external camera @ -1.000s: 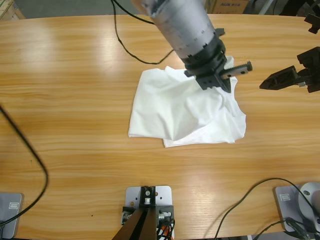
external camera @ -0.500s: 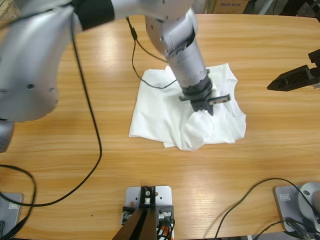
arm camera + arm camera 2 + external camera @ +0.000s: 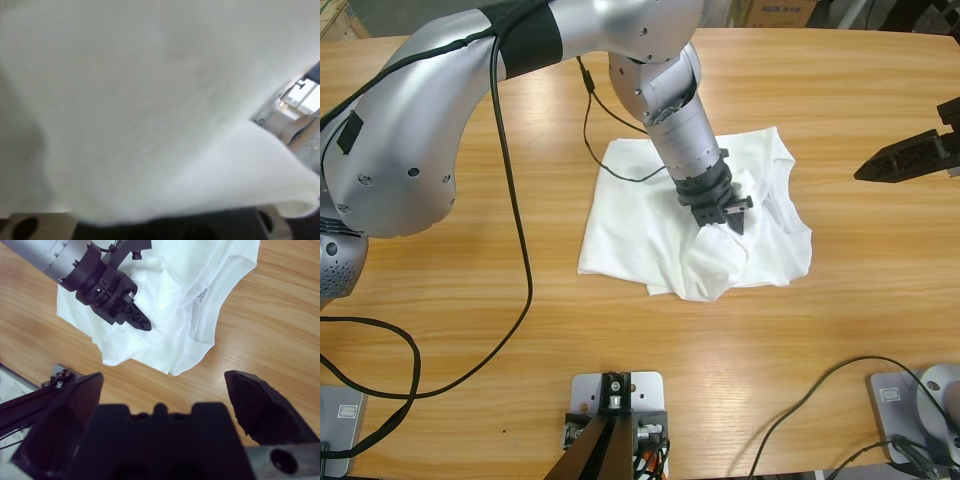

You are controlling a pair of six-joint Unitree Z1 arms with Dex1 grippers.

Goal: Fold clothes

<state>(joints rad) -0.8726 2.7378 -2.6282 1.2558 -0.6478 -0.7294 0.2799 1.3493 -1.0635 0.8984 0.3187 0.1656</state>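
At the middle of the wooden table your white T-shirt lies partly folded: sleeves tucked in, body doubled over, but the near edge is bunched and crooked, so squaring remains. Your left gripper presses into the cloth right of its centre; whether it pinches fabric you cannot tell, since cloth covers that wrist camera. Your right gripper hovers spread wide off the right edge. Bare table surrounds the shirt; mind the black cable across its far-left corner.
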